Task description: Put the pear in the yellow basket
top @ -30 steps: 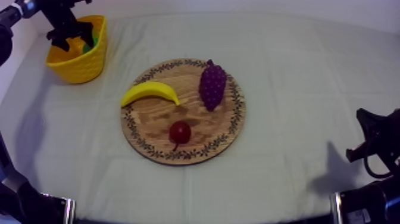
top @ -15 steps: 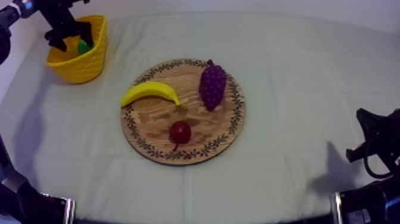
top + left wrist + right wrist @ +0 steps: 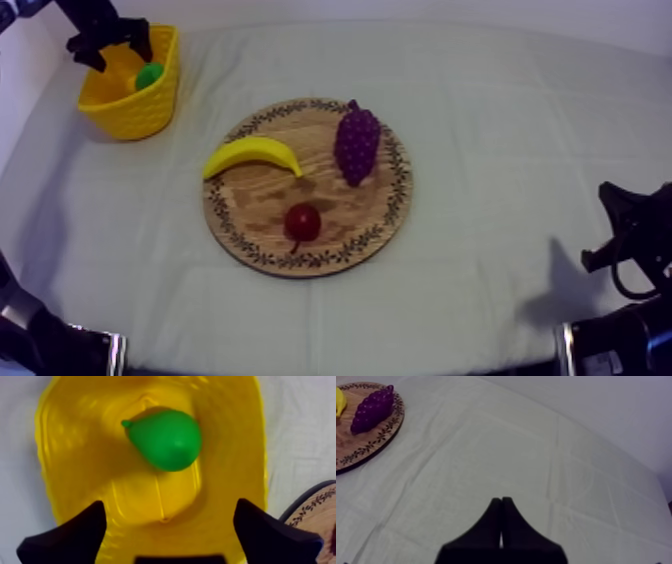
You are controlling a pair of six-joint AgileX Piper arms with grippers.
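Pear (image 3: 165,438) lies on its side in the yellow basket (image 3: 235,451), nothing touching it. Judged light, rigid, smooth and probably slippery; best held across the broad belly. Left gripper (image 3: 169,518) hangs above, fingers spread, empty. Right gripper (image 3: 501,507) is pressed together over the cloth (image 3: 536,451).

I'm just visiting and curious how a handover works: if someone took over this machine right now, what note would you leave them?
Left pincer: open, over the yellow basket, holding nothing.
Right pincer: shut on nothing, low at the table's right side.
Green toy pear: lying inside the basket, ungripped.
Round wooden board with patterned rim: holds yellow banana, purple bunch of grapes, small red fruit.
Done: pear is in the basket. Left: probably just pulling the left pincer back to rest.
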